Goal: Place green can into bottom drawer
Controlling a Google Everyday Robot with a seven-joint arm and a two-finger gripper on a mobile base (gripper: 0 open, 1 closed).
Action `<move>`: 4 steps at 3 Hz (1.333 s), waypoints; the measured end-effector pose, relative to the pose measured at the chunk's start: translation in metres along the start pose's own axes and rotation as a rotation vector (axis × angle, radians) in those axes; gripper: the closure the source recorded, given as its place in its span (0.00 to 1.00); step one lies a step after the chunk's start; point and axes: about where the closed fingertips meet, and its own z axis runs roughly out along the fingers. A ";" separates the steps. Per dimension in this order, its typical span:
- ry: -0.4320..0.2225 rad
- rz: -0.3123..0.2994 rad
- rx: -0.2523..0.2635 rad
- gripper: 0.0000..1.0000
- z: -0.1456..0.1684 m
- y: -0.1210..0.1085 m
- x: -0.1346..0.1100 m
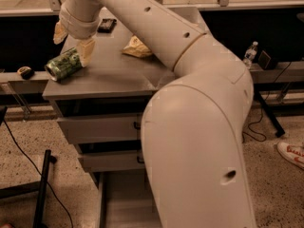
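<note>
The green can (64,64) lies on its side at the front left corner of the grey cabinet top (114,77). My gripper (72,42) is open just above and behind the can, and one pale finger (86,51) is close to the can's right end. The bottom drawer (121,205) is pulled out at the foot of the cabinet. Only its left part shows, and my arm hides the rest. The two upper drawers (102,127) are shut.
A crumpled snack bag (137,46) and a black object (107,25) lie on the cabinet top. A clear bottle (250,53) stands on the shelf at right. A black stand leg (42,189) and a cable are on the floor at left, and a shoe (292,153) at right.
</note>
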 end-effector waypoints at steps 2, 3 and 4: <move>-0.059 -0.015 -0.074 0.35 0.045 -0.011 -0.028; -0.064 -0.012 -0.112 0.54 0.059 -0.007 -0.033; -0.057 0.013 -0.131 0.76 0.063 0.001 -0.027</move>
